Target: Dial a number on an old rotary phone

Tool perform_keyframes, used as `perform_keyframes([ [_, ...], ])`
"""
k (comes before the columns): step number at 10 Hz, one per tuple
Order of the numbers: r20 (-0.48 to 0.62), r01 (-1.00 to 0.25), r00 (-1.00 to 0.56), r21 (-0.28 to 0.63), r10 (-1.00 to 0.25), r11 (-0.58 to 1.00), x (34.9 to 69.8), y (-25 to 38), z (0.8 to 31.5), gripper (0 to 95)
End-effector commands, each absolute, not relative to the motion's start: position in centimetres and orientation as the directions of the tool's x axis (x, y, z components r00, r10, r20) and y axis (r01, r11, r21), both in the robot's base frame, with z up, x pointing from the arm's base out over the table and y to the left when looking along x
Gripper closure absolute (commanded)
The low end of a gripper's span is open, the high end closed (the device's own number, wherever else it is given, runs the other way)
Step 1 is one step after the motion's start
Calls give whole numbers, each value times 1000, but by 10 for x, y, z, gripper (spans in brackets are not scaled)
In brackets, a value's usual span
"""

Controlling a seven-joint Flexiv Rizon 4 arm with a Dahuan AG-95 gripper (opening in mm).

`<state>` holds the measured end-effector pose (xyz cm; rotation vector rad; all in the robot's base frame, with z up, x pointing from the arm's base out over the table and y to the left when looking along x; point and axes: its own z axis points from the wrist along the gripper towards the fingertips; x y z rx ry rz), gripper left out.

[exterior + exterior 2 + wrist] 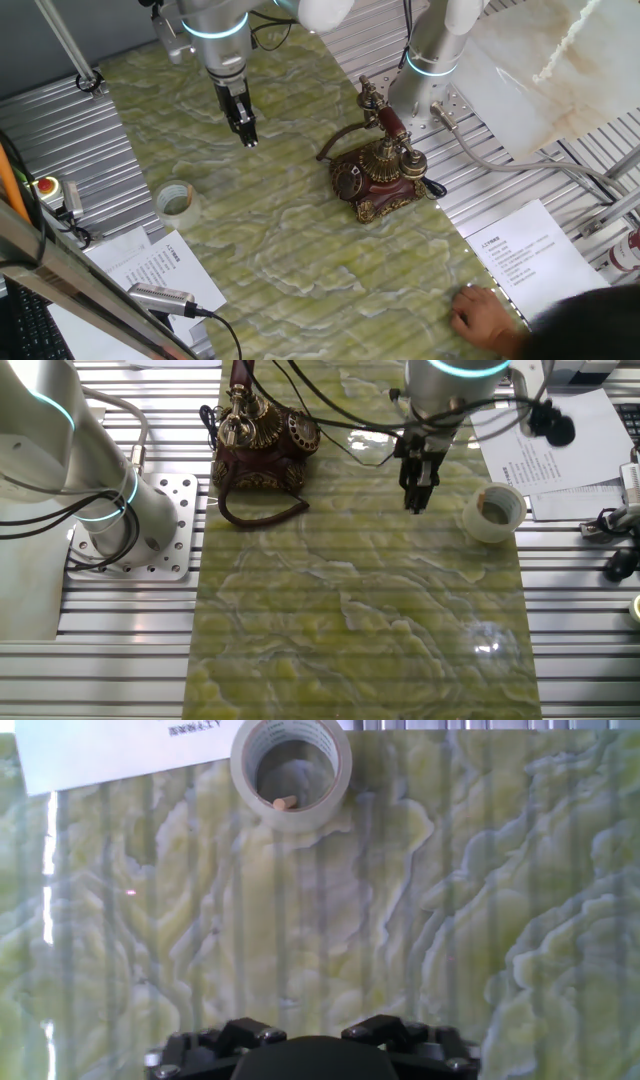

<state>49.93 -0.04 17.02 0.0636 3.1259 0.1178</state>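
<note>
Above the green marbled table cover (280, 250), the gripper (247, 133) hangs in free air, well apart from the old rotary phone (378, 178). In both fixed views the fingers appear drawn close together and hold nothing; the hand view shows only the base of the tool, so the exact gap cannot be confirmed.

The old rotary phone stands toward the right of the cover in one fixed view, near the base of a second arm (432, 50). Its handset (384, 112) rests on the tall cradle, and the round dark dial (348, 181) faces the left-near side, toward open cover. A black cord (335, 140) loops out behind the body. A clear tape roll (176, 201) lies on the left-near part of the cover; in the hand view it sits at the top edge, so the camera does not see the phone at all.

Judged step: approach to the dial.

1. Carry the tool across toward the phone at its present height, clear of the cradle and handset.
2. Turn the hand so the dial comes into the hand view before descending.
3. Close the fingers to form one narrow tip, suited to a single finger hole.
4. Descend onto the dial face from its open side, away from the cord.
5. Press lightly; the phone is unsecured and may slide or tip if pushed sideways.

A person's hand (487, 315) rests at the near right edge, outside the likely path.
</note>
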Motion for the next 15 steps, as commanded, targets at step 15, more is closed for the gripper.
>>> perform_keyframes([
  [15, 6, 53, -999, 98, 52, 994, 500, 0, 170, 950],
])
